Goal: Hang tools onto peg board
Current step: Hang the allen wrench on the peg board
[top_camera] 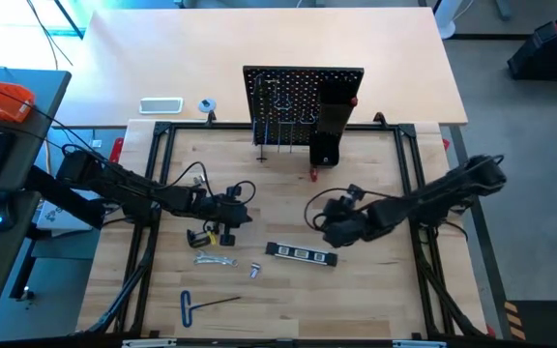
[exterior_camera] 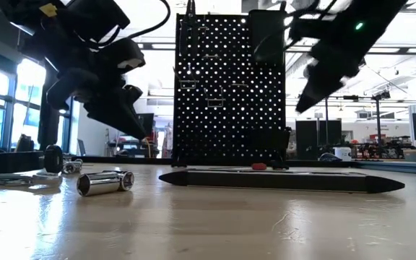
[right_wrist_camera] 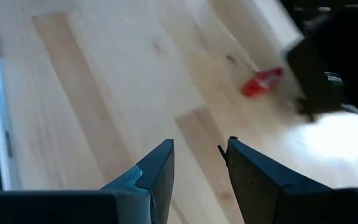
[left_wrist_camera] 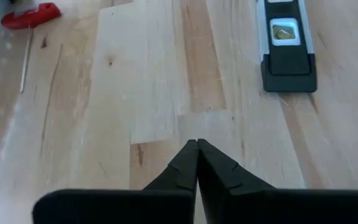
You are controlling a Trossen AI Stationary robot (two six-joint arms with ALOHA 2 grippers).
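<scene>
Peg board [top_camera: 303,104] stands upright at the far middle of the counter [top_camera: 375,290]: black panel dotted with holes, metal hooks, tall black box holder [top_camera: 329,130] on its right part. A red-handled screwdriver [top_camera: 312,175] lies just in front of it. Black-and-silver bar [top_camera: 301,254] lies flat mid-counter, between the two arms. Silver wrench [top_camera: 215,258] and black C-clamp [top_camera: 201,236] lie near the left end effector [top_camera: 228,220]; blue T-handle hex key [top_camera: 201,304] sits at the near edge, well apart from the rest. A small silver socket [top_camera: 255,272] lies beside the bar.

Left end effector hovers over bare wood, fingers pressed together, nothing between them per the left wrist view. Right end effector [top_camera: 329,230] is right of centre, fingers spread, empty.

High view gives the full layout; only the low view shows both end effectors raised off the counter, plus the socket [exterior_camera: 105,182] lying on its side. Left wrist view shows a yellowish vial in the bar [left_wrist_camera: 286,46].
</scene>
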